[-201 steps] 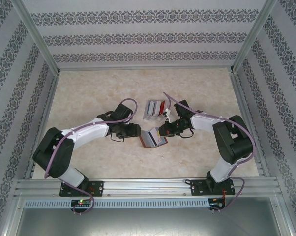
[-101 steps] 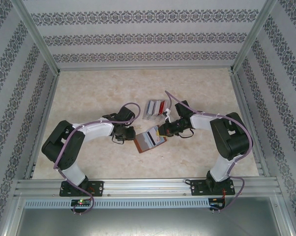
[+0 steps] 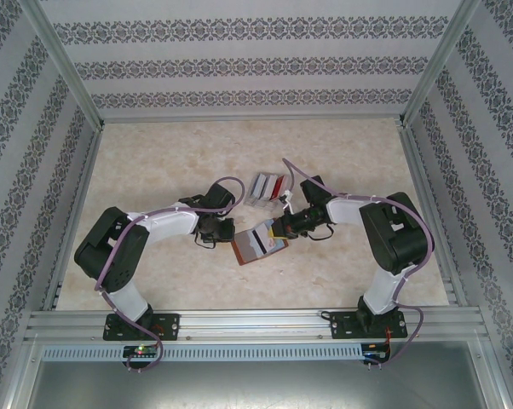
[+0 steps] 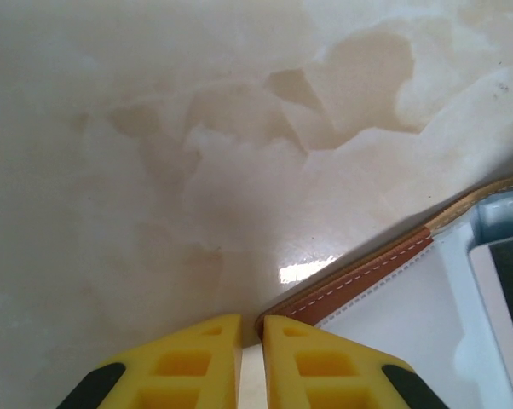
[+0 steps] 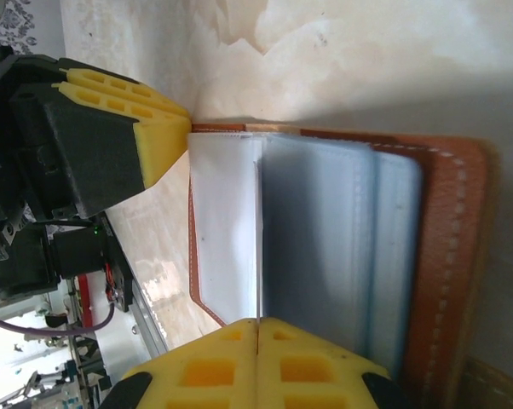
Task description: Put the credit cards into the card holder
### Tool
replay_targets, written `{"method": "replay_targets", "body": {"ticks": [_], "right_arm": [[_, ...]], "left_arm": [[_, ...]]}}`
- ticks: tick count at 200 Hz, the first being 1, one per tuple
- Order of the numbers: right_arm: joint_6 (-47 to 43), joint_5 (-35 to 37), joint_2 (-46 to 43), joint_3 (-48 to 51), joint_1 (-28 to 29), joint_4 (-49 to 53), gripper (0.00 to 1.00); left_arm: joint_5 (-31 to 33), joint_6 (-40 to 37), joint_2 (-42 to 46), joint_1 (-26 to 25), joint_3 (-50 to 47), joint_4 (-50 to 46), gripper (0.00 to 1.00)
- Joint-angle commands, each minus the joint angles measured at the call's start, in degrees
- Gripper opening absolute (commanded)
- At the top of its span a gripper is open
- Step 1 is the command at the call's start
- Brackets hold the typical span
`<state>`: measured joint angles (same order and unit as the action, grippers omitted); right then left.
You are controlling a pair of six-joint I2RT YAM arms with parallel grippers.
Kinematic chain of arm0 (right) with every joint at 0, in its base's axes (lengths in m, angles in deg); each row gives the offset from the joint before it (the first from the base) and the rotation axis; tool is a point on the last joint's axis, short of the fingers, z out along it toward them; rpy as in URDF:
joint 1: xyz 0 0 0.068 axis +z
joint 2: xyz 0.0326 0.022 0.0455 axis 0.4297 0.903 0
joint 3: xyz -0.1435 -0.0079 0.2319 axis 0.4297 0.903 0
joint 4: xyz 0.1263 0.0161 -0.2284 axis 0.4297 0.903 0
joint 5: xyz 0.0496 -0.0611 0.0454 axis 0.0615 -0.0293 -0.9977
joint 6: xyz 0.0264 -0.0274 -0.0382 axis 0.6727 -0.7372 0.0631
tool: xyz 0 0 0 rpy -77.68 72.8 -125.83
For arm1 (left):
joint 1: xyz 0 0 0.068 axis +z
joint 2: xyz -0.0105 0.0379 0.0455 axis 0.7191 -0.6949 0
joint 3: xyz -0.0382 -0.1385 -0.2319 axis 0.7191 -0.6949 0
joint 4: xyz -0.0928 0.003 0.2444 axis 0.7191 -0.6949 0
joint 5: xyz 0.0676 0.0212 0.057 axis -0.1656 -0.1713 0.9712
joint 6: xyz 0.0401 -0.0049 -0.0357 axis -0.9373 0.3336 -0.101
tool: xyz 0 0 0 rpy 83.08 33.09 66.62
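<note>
One second has brought the card holder [image 3: 258, 244] from tilted to flat and open on the table [image 3: 154, 162] — right gripper [image 3: 277, 230] clenched on a thin white card, left gripper [image 3: 231, 233] closing at the holder's corner (grasp indeterminate) — so pockets appear ready for the credit cards [image 3: 269, 187] stacked just beyond.

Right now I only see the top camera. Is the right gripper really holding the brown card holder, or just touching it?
Observer: Not the holder: it's holding a card. On the right wrist camera, the right gripper is shut on a thin white card, seen edge-on, at the open card holder.
Operator: And the left gripper?
Observer: On the left wrist camera, the left gripper is almost closed right at the holder's stitched corner. I can't tell whether it pinches it.
</note>
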<state>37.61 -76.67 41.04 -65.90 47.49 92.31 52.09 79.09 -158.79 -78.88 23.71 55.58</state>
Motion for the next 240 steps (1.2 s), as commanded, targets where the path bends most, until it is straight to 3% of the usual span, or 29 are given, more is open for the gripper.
{"method": "replay_targets", "body": {"ticks": [1,93,152,189,240], "right_arm": [[-0.5,-1.2,1.3,-0.7,1.5,0.3,0.00],[10.5,6.3,-1.2,3.0,3.2,-9.4,0.04],[10.7,9.3,-2.6,3.3,3.6,-10.2,0.02],[14.6,11.4,-2.6,5.1,7.6,-13.8,0.02],[18.7,16.9,-5.7,7.2,12.6,-15.8,0.11]], "left_arm": [[0.6,-0.5,-3.1,-0.5,-0.4,2.3,0.14],[2.8,-2.8,-3.2,-0.5,0.1,0.3,0.12],[3.0,-3.8,-3.3,-0.5,-0.9,1.0,0.12],[2.9,-3.3,-3.4,-0.5,-1.4,1.4,0.11],[3.4,-3.1,-3.3,-0.5,-2.0,1.5,0.09]]}}
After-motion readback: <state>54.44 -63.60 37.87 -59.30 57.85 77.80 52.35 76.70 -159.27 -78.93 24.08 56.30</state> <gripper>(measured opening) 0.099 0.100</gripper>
